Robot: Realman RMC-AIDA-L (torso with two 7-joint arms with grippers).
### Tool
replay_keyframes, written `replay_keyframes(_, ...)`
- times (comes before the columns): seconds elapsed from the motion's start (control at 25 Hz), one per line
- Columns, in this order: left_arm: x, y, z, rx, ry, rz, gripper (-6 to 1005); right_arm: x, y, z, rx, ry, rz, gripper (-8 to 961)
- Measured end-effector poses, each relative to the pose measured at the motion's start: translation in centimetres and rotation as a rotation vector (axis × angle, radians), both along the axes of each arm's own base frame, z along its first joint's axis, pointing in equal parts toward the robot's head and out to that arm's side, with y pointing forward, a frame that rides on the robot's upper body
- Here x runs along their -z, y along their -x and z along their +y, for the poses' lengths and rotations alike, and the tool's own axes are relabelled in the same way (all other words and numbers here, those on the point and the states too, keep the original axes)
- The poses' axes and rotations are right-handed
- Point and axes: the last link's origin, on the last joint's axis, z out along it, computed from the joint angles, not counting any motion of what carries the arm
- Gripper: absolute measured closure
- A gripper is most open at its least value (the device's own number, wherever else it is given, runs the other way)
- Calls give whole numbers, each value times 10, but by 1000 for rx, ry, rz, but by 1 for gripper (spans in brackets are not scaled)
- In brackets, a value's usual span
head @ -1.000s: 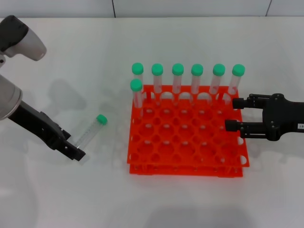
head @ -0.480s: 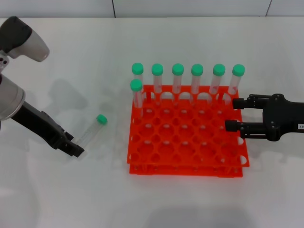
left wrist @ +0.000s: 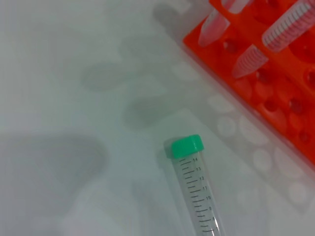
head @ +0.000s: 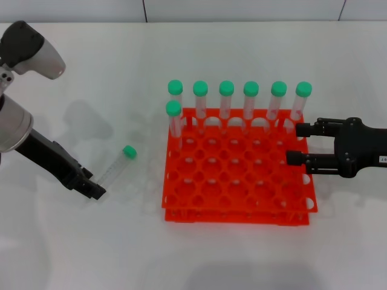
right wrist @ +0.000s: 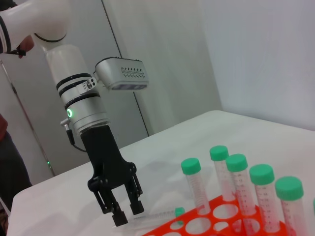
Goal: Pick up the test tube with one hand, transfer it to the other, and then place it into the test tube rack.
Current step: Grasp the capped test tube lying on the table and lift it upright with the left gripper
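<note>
— Two grippers in the head view; where is each one?

— The left gripper [head: 97, 192] is at the lower left of the frame, down at the white table [head: 91, 72], its fingers spread either side of the pointed end of the test tube [head: 115, 168]. The right wrist view shows that gripper [right wrist: 125, 215] with its two fingers apart and the tube [right wrist: 155, 215] lying low beside them. The right gripper [head: 297, 144] sits at the right edge, fingers parted and holding nothing, over the right side of the test tube rack [head: 236, 181].

— And the tube itself?

— Lying flat on the table, tilted, green cap toward the upper right, just left of the rack and apart from it. The left wrist view shows its cap and scale marks [left wrist: 194, 182], with the rack's corner [left wrist: 275, 88] in the upper right.

— What is in the rack?

— Seven capped tubes [head: 226, 99]: six along the far row, one more in front of the leftmost.
</note>
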Motion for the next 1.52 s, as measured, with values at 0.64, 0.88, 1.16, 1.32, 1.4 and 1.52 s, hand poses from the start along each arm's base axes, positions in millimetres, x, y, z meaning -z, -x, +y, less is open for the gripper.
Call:
replay_keyframes(0.64,8,-6,3,25,16,19,551,0,0,0,0,-1,2,232)
replay_keyframes(0.88,9,-7,3,28,23,17,571,-1,-1,0,2,-2,0,232)
replay_keyframes(1.16,10,-6,2,25,31,18,594,-1,-1,0,4,-4,0,233)
replay_keyframes(1.32,9,-6,3,25,27,20,594,-2,-1,0,6,-9,1,233)
replay_keyframes(1.4,9,-6,3,26,26,21,592,-3,-2,1,8,-13,3,233)
replay_keyframes(1.52,8,-6,4,26,25,21,598,-3,-2,1,9,-14,3,233)
